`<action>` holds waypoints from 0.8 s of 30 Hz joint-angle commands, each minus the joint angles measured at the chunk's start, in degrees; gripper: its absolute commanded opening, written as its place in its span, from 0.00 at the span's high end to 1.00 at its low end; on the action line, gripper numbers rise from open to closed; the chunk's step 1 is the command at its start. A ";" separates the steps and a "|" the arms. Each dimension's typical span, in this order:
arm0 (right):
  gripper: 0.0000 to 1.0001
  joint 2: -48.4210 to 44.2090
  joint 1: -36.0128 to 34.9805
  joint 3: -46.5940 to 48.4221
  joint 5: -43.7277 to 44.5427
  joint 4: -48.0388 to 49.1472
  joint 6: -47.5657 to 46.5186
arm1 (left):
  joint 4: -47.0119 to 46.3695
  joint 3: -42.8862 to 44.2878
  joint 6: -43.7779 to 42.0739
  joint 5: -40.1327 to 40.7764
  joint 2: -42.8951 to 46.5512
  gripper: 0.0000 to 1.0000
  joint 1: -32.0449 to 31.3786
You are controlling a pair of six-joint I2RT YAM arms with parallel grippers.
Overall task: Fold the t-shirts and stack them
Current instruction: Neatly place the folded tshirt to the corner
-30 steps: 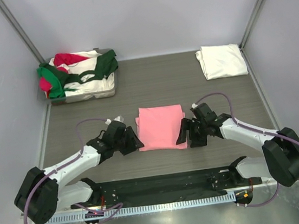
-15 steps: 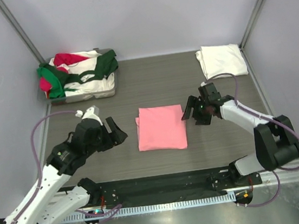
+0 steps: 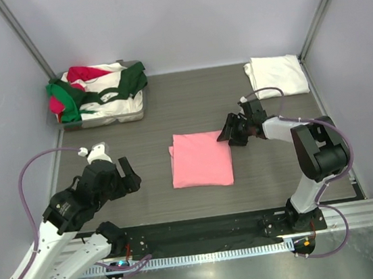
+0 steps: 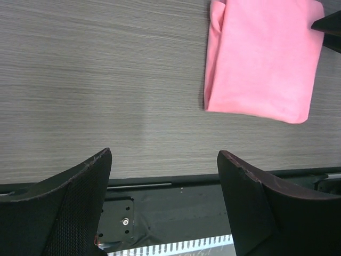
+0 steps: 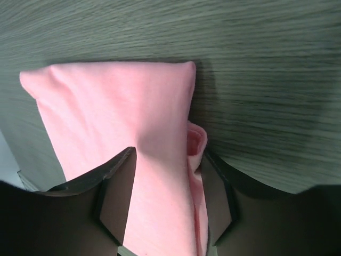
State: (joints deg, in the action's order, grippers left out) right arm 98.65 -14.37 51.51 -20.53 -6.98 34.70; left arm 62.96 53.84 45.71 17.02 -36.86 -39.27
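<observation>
Pink t-shirt (image 3: 201, 159): folded to a neat rectangle and laid flat at the middle of the bench (image 3: 189, 108). A doubled edge is seen along its left side.

Right end effector (image 3: 230, 131): set low at the far right corner of the pink t-shirt. In the right wrist view its fingers (image 5: 114, 197) are seen parted, with the corner and a rolled inner fold of the pink cloth lying between them. A crease is seen running from the left fingertip. No pinch on the cloth can be made out.

Left end effector (image 4: 164, 154): held above bare bench, well left of the pink t-shirt and touching nothing. Its fingers (image 4: 69, 205) are spread wide, with only wood-grain surface and the black base rail (image 4: 176, 202) seen between them.

White t-shirt (image 3: 276, 75): folded, placed at the far right corner of the bench, apart from the pink one.

Remaining t-shirts (image 3: 99, 90): dark green, red and white, heaped unfolded in a shallow clear tray (image 3: 106, 119) at the far left corner. Some cloth is draped over the tray's left rim.
</observation>
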 commanded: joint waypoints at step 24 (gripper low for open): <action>0.99 -4.34 0.22 13.00 25.23 -13.93 -13.15 | -12.51 -1.63 -14.16 12.60 5.57 0.17 -0.11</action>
State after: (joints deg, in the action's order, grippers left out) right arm 97.76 -14.55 60.27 -8.10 -16.93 26.33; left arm 55.96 54.24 34.81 24.53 -33.10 -39.27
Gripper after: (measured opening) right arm 0.064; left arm 0.831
